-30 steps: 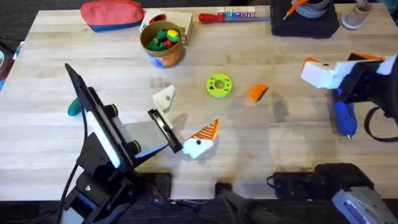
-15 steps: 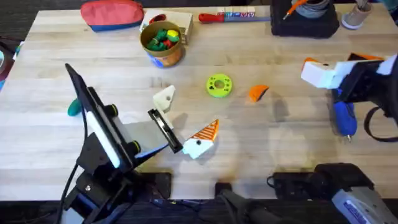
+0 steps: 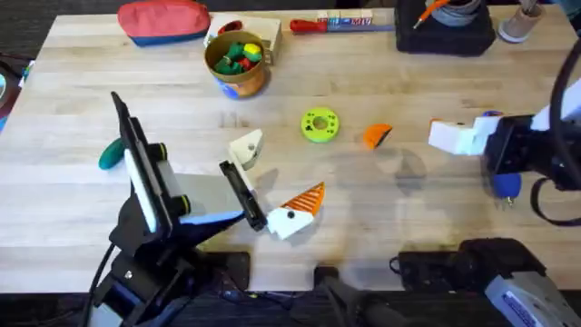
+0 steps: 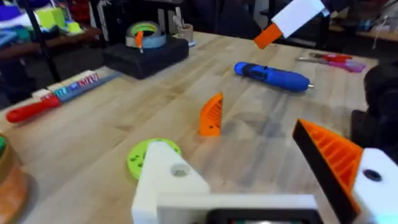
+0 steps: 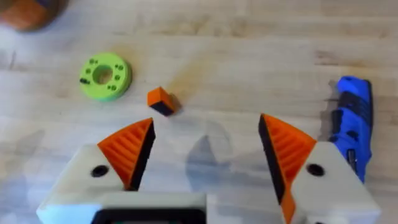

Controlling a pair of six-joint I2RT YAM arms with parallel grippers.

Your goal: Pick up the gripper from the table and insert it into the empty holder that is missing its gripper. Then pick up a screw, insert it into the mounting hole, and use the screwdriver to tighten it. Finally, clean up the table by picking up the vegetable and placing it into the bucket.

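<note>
The loose orange gripper (image 3: 377, 135) lies on the table right of centre, also seen as a wedge (image 4: 211, 115) and a small piece (image 5: 161, 101). My left gripper (image 3: 270, 179) stands open with nothing between its fingers. Its far finger is the bare white holder (image 3: 245, 145) (image 4: 165, 180); the near finger carries an orange pad (image 4: 333, 155). My right gripper (image 3: 447, 136) (image 5: 205, 155) hovers open just right of the orange gripper. The blue screwdriver (image 3: 502, 180) (image 4: 273, 76) (image 5: 354, 121) lies partly under the right arm. The dark green vegetable (image 3: 111, 154) rests at the left. The bucket (image 3: 236, 62) stands at the back.
A lime-green disc (image 3: 320, 124) (image 5: 104, 76) lies left of the orange gripper. A red pouch (image 3: 163, 20), a red-handled tool (image 3: 331, 23) and a black box (image 3: 445, 27) line the far edge.
My right gripper has moved left and slightly nearer, closing on the orange gripper and hiding more of the screwdriver. The left gripper has shifted a little to the right.
</note>
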